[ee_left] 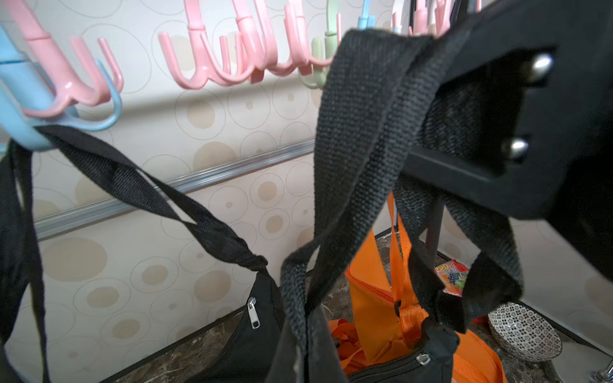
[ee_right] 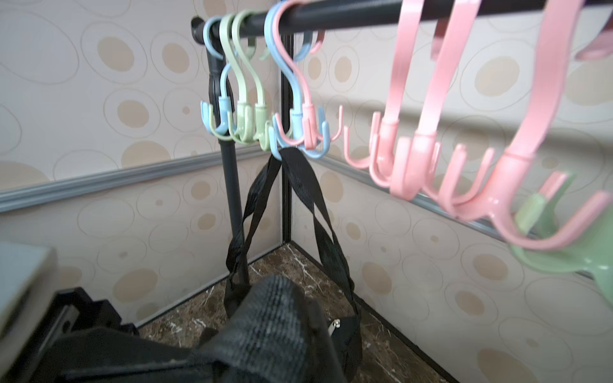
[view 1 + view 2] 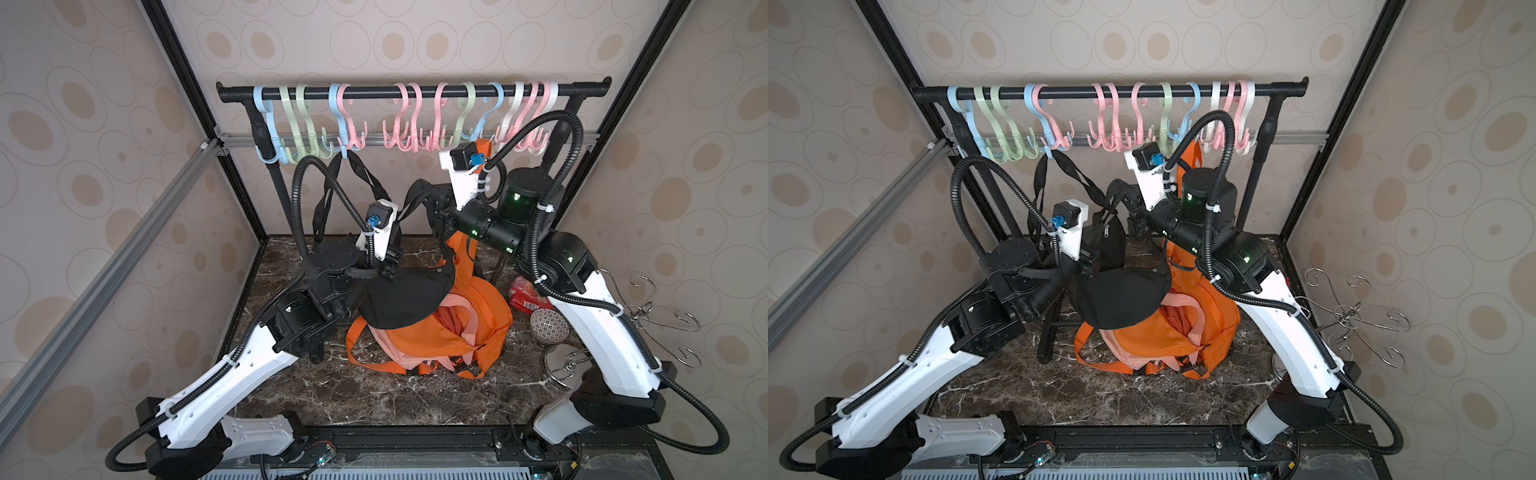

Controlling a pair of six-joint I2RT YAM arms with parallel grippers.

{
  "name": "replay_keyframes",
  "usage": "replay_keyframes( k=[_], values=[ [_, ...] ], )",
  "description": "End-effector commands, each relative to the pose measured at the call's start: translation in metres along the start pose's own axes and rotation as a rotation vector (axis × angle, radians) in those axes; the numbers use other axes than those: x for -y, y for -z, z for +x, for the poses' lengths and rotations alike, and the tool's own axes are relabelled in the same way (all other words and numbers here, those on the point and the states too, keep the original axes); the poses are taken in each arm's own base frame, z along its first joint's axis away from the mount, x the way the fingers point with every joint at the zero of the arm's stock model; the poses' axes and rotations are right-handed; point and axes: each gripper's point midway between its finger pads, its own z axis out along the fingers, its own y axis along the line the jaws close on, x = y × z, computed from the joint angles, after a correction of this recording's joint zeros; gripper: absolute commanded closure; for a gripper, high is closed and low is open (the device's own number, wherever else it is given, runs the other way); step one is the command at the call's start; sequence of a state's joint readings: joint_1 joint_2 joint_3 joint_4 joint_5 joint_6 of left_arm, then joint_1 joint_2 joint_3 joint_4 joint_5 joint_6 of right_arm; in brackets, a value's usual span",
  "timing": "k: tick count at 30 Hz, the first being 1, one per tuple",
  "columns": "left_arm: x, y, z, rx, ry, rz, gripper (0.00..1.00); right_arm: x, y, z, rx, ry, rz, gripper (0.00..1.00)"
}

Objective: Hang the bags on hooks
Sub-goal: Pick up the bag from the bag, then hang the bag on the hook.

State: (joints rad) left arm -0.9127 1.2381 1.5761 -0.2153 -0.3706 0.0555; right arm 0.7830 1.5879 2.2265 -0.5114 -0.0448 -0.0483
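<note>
One orange bag [image 3: 490, 307] on the table [image 3: 374, 395] holds pink fabric [image 3: 455, 318].

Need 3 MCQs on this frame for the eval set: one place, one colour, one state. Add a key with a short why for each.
1. The hung black bag hangs from:
A. the bare rail
B. a blue hook
C. the wire stand

2. The backpack beneath the held black bag is:
A. orange
B. green
C. white

3. The right gripper has its jaws:
A. wide open and empty
B. shut on a bowl
C. shut on the held black bag's strap

Key:
1 B: the right wrist view shows it hanging off a blue prong.
2 A: both top views show orange fabric under the black one.
3 C: the right wrist view shows the webbing pinched between the jaws.
</note>
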Motion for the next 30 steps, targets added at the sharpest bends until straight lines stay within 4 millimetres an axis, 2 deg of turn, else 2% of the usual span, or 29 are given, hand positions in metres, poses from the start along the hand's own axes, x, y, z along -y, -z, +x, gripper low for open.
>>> replay_keyframes(
  k=[1,6,12,20,25,30],
  values=[
    [-0.013,0.001,-0.046,0.090,0.001,-0.020,1.00,0.003,0.007,-0.032,0.077,-0.019,0.010,1.00],
    [-0.020,-0.012,-0.080,0.136,-0.006,-0.046,1.00,0.005,0.004,-0.053,0.128,-0.004,0.018,1.00],
    [-0.025,-0.047,-0.091,0.103,-0.013,-0.052,1.00,0.014,-0.005,-0.064,0.170,0.027,0.064,1.00],
    [-0.048,-0.075,-0.111,0.133,0.040,-0.108,1.00,0.025,-0.024,-0.056,0.158,0.068,0.118,1.00],
    [-0.058,-0.088,-0.111,0.136,0.036,-0.109,1.00,0.030,-0.025,-0.057,0.164,0.072,0.129,1.00],
    [-0.063,-0.091,-0.108,0.135,0.026,-0.113,1.00,0.037,-0.017,-0.065,0.186,0.077,0.151,1.00]
  ],
)
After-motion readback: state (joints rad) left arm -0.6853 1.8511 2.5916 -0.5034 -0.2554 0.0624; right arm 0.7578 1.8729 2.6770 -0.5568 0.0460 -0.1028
